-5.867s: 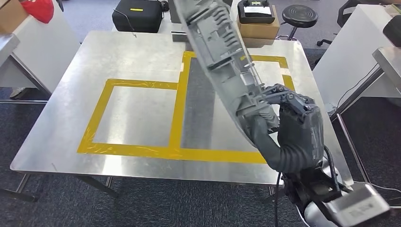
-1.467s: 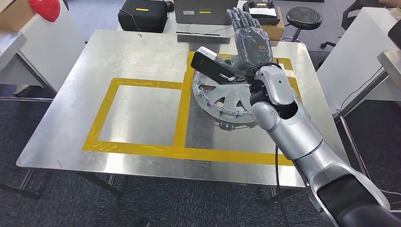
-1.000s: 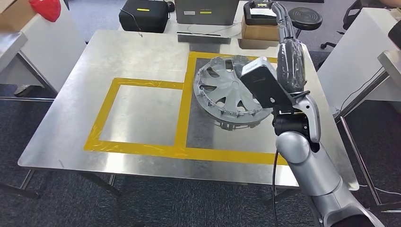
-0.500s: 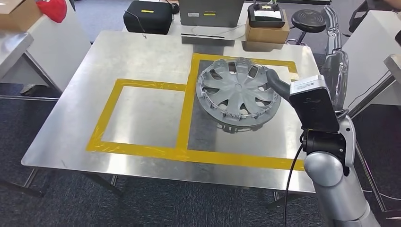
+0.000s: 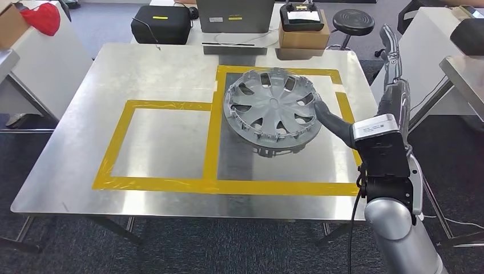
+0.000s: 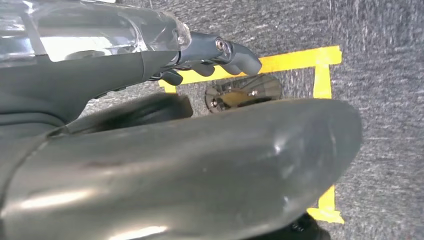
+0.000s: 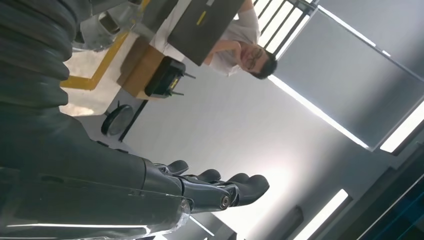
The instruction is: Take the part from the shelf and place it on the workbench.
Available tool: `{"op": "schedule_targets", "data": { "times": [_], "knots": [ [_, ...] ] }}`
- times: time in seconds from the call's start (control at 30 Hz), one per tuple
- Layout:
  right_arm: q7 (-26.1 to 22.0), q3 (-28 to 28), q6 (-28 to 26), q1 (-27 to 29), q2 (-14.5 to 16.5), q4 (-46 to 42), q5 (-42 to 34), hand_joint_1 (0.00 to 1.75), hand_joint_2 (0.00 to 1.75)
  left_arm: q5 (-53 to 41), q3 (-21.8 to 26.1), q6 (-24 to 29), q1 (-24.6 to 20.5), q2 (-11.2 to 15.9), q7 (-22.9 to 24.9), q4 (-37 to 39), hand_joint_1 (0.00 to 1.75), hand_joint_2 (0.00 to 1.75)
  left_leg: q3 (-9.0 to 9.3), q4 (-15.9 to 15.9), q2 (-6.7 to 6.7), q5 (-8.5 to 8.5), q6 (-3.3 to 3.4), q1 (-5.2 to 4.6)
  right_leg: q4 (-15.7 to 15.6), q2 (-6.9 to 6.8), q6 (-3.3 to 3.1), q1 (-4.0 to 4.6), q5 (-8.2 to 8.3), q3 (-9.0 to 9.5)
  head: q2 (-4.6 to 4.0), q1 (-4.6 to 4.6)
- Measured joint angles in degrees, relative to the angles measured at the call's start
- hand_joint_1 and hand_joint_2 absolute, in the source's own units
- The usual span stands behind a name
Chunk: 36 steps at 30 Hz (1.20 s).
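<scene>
Now the part (image 5: 270,114), a grey round wheel cover, lies face up on the table (image 5: 160,63) inside the right yellow tape rectangle (image 5: 338,103). The right robot hand (image 5: 394,91), beside it, is empty with fingers extended; the left robot hand (image 6: 220,55) holds nothing.

Part (image 5: 272,111) on workbench (image 5: 85,171)

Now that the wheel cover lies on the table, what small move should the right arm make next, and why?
Probably lower the right hand back toward the robot's side. The wheel cover already lies on the workbench, mostly inside the right yellow tape frame, and the hand is raised beside the table with nothing in it, so the placing seems done.
</scene>
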Motion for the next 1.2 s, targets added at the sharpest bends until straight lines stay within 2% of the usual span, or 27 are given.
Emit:
{"op": "schedule_targets", "data": {
  "times": [0.07, 0.1, 0.13, 0.17, 0.23, 0.27, 0.3, 0.33, 0.37, 0.43, 0.47, 0.5, 0.53, 0.6, 0.63, 0.67, 0.73, 0.77, 0.8, 0.83, 0.87, 0.93, 0.97, 1.0, 1.1, 1.13, 1.2],
  "knots": [
    [-0.38, 0.07, -0.17, 0.85, -0.01, -0.58, -0.05, 0.00, 1.75, 0.32, 0.02, 0.01, 0.00, 0.02, -0.03, 0.00, 0.00, 0.00, -0.42, -0.23, -0.09, 0.33, 1.13, -0.12, -0.01, 0.08, 0.75, -0.10, 0.34, -0.20, 0.00, 0.13],
    [-0.53, 0.08, -0.36, 1.27, -0.02, -0.85, -0.05, 0.00, 1.75, 0.45, 0.04, 0.01, -0.02, 0.04, -0.04, 0.00, 0.00, 0.00, -0.65, -0.30, -0.09, 0.63, 1.72, -0.13, 0.29, 0.07, 1.04, -0.20, -0.08, -0.41, 0.00, 0.27],
    [-0.66, 0.08, -0.62, 1.70, -0.05, -1.10, -0.05, 0.00, 1.75, 0.56, 0.07, 0.01, -0.06, 0.04, -0.06, 0.00, 0.00, 0.00, -0.99, -0.40, -0.07, 0.99, 2.30, -0.13, 1.60, 0.05, 1.28, -0.27, -1.41, -0.95, 0.00, 0.49],
    [-0.79, 0.07, -0.94, 2.12, -0.08, -1.34, -0.10, 0.00, 1.75, 0.65, 0.11, 0.01, -0.09, 0.04, -0.08, 0.00, 0.00, 0.00, -1.42, -0.47, -0.05, 1.38, 2.80, -0.17, 4.08, 0.02, 1.45, -0.30, -3.51, -1.85, 0.00, 0.74],
    [-1.21, 0.03, -1.77, 3.16, -0.13, -1.74, -0.40, 0.00, 1.75, 0.69, 0.26, 0.01, -0.06, 0.03, -0.06, 0.00, 0.00, 0.00, -2.36, -0.43, -0.05, 2.06, 3.39, -0.53, 11.60, 0.00, 1.60, -0.27, -8.54, -4.20, 0.00, 1.34],
    [-1.48, 0.02, -2.20, 3.79, -0.14, -1.93, -0.67, 0.00, 1.75, 0.69, 0.34, 0.01, -0.01, 0.04, 0.05, 0.01, 0.00, 0.00, -2.80, -0.41, -0.07, 2.39, 3.54, -0.78, 14.65, 0.00, 1.54, -0.24, -10.02, -4.94, 0.00, 1.57],
    [-1.81, 0.00, -2.63, 4.47, -0.14, -2.13, -0.99, 0.00, 1.75, 0.68, 0.41, 0.01, 0.03, 0.08, 0.22, 0.01, 0.00, 0.00, -3.21, -0.40, -0.09, 2.69, 3.67, -1.08, 16.08, 0.00, 1.33, -0.17, -10.45, -4.90, 0.00, 1.82],
    [-2.14, -0.01, -3.00, 5.14, -0.14, -2.32, -1.33, 0.00, 1.75, 0.66, 0.46, 0.01, 0.05, 0.14, 0.46, 0.02, 0.00, 0.00, -3.53, -0.39, -0.14, 2.96, 3.77, -1.39, 15.35, 0.00, 0.93, -0.03, -9.79, -3.87, 0.00, 2.11],
    [-2.45, -0.03, -3.34, 5.78, -0.14, -2.57, -1.66, 0.00, 1.75, 0.61, 0.47, 0.01, 0.06, 0.21, 0.72, 0.02, 0.00, 0.00, -3.77, -0.39, -0.21, 3.21, 3.84, -1.73, 12.46, 0.02, 0.26, 0.27, -8.31, -1.82, 0.00, 2.39],
    [-2.97, -0.09, -3.85, 6.79, -0.17, -3.19, -2.17, 0.00, 1.75, 0.51, 0.47, 0.01, 0.04, 0.25, 1.10, -0.01, 0.00, 0.00, -4.13, -0.38, -0.32, 3.67, 3.87, -2.23, 4.34, -0.10, -1.72, 1.23, -5.71, 3.12, 0.00, 2.62],
    [-3.19, -0.11, -4.02, 7.18, -0.22, -3.55, -2.38, 0.00, 1.75, 0.46, 0.48, 0.02, 0.03, 0.26, 1.22, -0.01, 0.00, 0.00, -4.28, -0.38, -0.31, 3.92, 3.72, -2.27, 1.31, -0.21, -2.45, 1.69, -5.00, 4.78, 0.00, 2.56],
    [-3.44, -0.14, -4.17, 7.50, -0.29, -3.86, -2.60, 0.00, 1.75, 0.42, 0.49, 0.03, 0.02, 0.24, 1.30, -0.02, 0.00, 0.00, -4.42, -0.39, -0.28, 4.17, 3.49, -2.17, -0.32, -0.33, -2.92, 2.05, -4.77, 5.55, 0.00, 2.52],
    [-3.74, -0.16, -4.33, 7.84, -0.34, -4.12, -2.97, 0.00, 1.31, 0.37, 0.49, 0.06, 0.02, 0.22, 1.38, -0.02, 0.00, 0.00, -4.54, -0.43, -0.24, 4.45, 3.16, -2.04, -0.92, -0.42, -3.09, 2.23, -4.63, 5.71, 0.00, 2.58],
    [-4.78, -0.17, -4.83, 8.77, -0.34, -4.49, -4.13, 0.00, 0.44, 0.24, 0.49, 0.12, 0.02, 0.37, 1.50, -0.01, 0.00, 0.00, -4.77, -0.35, -0.19, 4.41, 2.50, -1.84, -2.11, -0.53, -2.95, 2.12, -3.61, 5.78, 0.00, 3.01],
    [-5.46, -0.16, -5.18, 9.31, -0.30, -4.62, -4.87, 0.00, 0.00, 0.17, 0.49, 0.14, 0.02, 0.46, 1.55, -0.01, 0.00, 0.00, -5.08, 0.31, -0.15, 3.52, 2.11, -1.80, -2.78, -0.63, -2.94, 1.91, -3.04, 5.80, 0.00, 3.00],
    [-6.27, -0.13, -5.59, 9.92, -0.25, -4.73, -5.70, 0.00, 0.00, 0.12, 0.49, 0.15, 0.01, 0.56, 1.58, 0.00, 0.00, 0.00, -5.71, 1.99, -0.14, 1.82, 1.70, -1.72, -3.31, -0.75, -2.83, 1.63, -2.44, 5.66, 0.00, 2.83],
    [-7.72, -0.08, -6.28, 11.25, -0.11, -4.87, -7.23, 0.00, 0.00, 0.06, 0.49, 0.22, 0.03, 0.78, 1.61, 0.01, 0.00, 0.00, -7.68, 8.21, -0.08, -2.83, 0.74, -1.20, -3.38, -0.84, -2.67, 1.30, -1.72, 4.82, 0.00, 2.26],
    [-8.32, -0.07, -6.51, 11.92, -0.02, -4.91, -7.97, 0.00, 0.00, 0.05, 0.49, 0.26, 0.04, 0.87, 1.58, 0.02, 0.00, 0.00, -8.56, 11.40, -0.04, -4.53, 0.28, -0.91, -3.19, -0.86, -2.47, 1.13, -1.45, 4.25, 0.00, 2.08],
    [-8.84, -0.05, -6.68, 12.53, 0.10, -4.92, -8.69, 0.00, 0.00, -0.01, 0.49, 0.28, 0.04, 0.97, 1.53, 0.02, 0.00, 0.00, -8.75, 13.24, 0.04, -5.17, -0.16, -0.60, -2.92, -0.87, -2.24, 0.91, -1.21, 3.67, 0.00, 1.93],
    [-9.39, -0.04, -6.84, 13.11, 0.25, -4.91, -9.43, 0.00, 0.00, -0.15, 0.49, 0.26, 0.04, 1.04, 1.45, 0.02, 0.00, 0.00, -7.89, 12.98, 0.14, -4.64, -0.61, -0.29, -2.56, -0.87, -1.99, 0.65, -1.01, 3.08, 0.00, 1.84],
    [-10.08, -0.03, -7.03, 13.68, 0.42, -4.90, -10.22, 0.00, 0.00, -0.34, 0.49, 0.22, 0.03, 1.08, 1.39, 0.02, 0.00, 0.00, -5.98, 10.60, 0.28, -3.28, -1.06, 0.04, -2.09, -0.86, -1.70, 0.34, -0.90, 2.50, 0.00, 1.74],
    [-11.75, 0.04, -7.50, 14.92, 0.86, -4.87, -11.83, 0.00, 0.00, -0.80, 0.49, 0.16, -0.06, 1.06, 1.35, -0.01, 0.00, 0.00, -1.34, 3.52, 0.34, -1.09, -1.78, 0.55, -0.88, -0.82, -0.94, -0.13, -0.86, 1.33, 0.00, 1.28],
    [-12.66, 0.11, -7.73, 15.59, 1.08, -4.84, -12.65, 0.00, 0.00, -0.99, 0.49, 0.16, -0.09, 1.03, 1.40, -0.03, 0.00, 0.00, -0.07, 1.32, 0.23, -0.57, -1.66, 0.61, -0.32, -0.76, -0.51, -0.21, -0.84, 0.89, 0.00, 1.01],
    [-13.57, 0.16, -8.00, 16.28, 1.24, -4.79, -13.45, 0.00, 0.00, -1.16, 0.49, 0.16, -0.11, 0.99, 1.53, -0.04, 0.00, 0.00, 0.36, 0.30, 0.08, -0.63, -1.25, 0.56, 0.11, -0.68, -0.10, -0.20, -0.76, 0.55, 0.00, 0.77],
    [-15.80, 0.21, -8.66, 18.61, 1.55, -4.44, -15.63, 0.00, 0.00, -1.77, 0.49, 0.17, -0.11, 0.98, 2.29, -0.02, 0.00, 0.00, -0.39, 0.38, -0.07, -0.27, 0.73, 0.39, 0.49, -0.44, 0.95, -0.26, -0.47, 0.13, 0.00, 0.80],
    [-16.37, 0.20, -8.77, 19.41, 1.64, -4.28, -16.31, 0.00, 0.00, -1.99, 0.49, 0.19, -0.15, 0.99, 2.52, -0.02, 0.00, 0.00, -0.71, 0.36, -0.04, 0.08, 1.33, 0.38, 1.14, -0.40, 1.23, -0.31, -1.30, -0.20, 0.00, 0.94],
    [-17.36, 0.15, -8.80, 20.86, 1.86, -4.01, -17.30, 0.00, 0.00, -2.33, 0.49, 0.27, -0.24, 1.04, 2.75, -0.02, 0.00, 0.00, -1.62, 0.30, 0.03, 0.90, 2.32, 0.28, 5.62, -0.37, 1.57, -0.34, -5.43, -1.81, 0.00, 1.32]
  ]
}}
